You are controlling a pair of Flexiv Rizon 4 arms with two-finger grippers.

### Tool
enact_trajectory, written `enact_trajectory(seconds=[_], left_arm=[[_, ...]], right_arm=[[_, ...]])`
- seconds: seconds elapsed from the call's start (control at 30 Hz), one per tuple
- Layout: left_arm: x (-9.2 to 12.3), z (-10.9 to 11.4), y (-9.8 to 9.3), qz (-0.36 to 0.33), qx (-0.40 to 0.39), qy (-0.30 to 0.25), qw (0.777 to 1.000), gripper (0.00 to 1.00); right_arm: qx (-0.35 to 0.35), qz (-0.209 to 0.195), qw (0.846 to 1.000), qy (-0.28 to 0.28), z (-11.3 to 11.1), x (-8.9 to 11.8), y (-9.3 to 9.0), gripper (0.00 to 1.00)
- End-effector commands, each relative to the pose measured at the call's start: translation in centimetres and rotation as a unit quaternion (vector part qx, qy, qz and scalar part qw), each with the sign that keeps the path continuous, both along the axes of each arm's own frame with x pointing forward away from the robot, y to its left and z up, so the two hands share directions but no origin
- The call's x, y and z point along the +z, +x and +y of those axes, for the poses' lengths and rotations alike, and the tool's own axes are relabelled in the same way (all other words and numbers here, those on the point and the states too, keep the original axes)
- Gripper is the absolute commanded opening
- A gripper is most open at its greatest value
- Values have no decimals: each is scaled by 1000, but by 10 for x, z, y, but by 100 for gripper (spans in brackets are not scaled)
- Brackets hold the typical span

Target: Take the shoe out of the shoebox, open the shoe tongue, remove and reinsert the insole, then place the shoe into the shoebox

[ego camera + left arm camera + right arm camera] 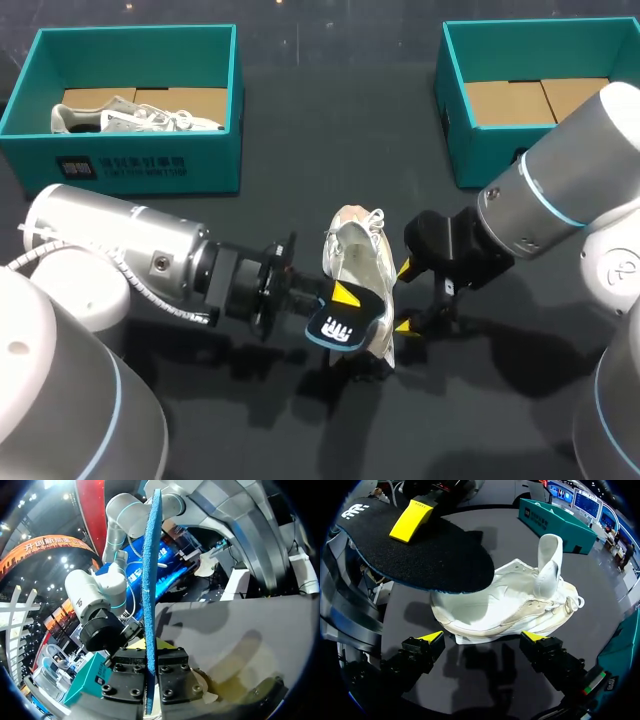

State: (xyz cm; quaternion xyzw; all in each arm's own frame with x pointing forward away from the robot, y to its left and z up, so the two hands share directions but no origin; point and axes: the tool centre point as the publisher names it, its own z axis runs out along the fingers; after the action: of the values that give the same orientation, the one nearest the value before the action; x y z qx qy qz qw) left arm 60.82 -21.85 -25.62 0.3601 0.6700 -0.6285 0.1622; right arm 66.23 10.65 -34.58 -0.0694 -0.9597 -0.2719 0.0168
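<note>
left gripper (148, 680): we pinch the insole (150, 580) over the shoe (510, 605) for reinsertion
right gripper (482, 637): wide, ready to steady it

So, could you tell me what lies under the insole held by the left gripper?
Part of the white shoe, lying on the table. The insole, held by the left gripper, hides that end of the shoe.

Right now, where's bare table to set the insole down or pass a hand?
Free: table between left shoebox and right shoebox, beyond the shoe; the near strip in front of the shoe. Crowded: the middle, where the left jaws grip the insole by the shoe and the right jaws stand open beside it.
</note>
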Motion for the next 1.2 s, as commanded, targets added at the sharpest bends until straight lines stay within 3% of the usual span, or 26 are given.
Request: enact_trajectory(seconds=[0.03,0.47,0.8,1.2], left_arm=[[-5,-11,4,8,-3,-12,1000,0],[-3,-21,-1,70,39,-28,996,0],[-3,-21,-1,70,39,-28,996,0],[2,-22,0,94,106,-64,988,0]], right_arm=[[-1,-1,1000,-1,1,-1,-1,100],[-1,-1,1000,-1,1,-1,-1,100],[-1,-1,1000,-1,1,-1,-1,100],[-1,-1,1000,-1,1,-1,-1,100]])
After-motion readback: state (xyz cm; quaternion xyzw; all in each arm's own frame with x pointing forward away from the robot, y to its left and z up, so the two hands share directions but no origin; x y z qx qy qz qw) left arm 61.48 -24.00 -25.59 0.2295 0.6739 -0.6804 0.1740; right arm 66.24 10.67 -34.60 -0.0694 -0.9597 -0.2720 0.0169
